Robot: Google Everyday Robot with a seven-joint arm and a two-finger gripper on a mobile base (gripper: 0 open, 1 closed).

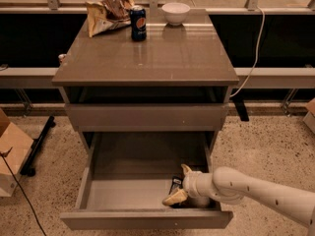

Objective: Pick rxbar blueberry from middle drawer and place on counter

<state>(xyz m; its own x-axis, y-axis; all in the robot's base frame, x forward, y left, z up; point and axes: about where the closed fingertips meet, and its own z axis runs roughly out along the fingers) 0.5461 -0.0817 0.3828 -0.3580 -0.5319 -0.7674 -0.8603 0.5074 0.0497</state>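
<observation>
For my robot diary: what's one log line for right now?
gripper: in middle drawer, at rxbar blueberry | counter: no bar yet

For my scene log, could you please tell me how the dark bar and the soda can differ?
The rxbar blueberry is dark and narrow; the soda can is blue and round. The bar sits in the open middle drawer at the pincer; the can stands upright on the counter. Both are small.
</observation>
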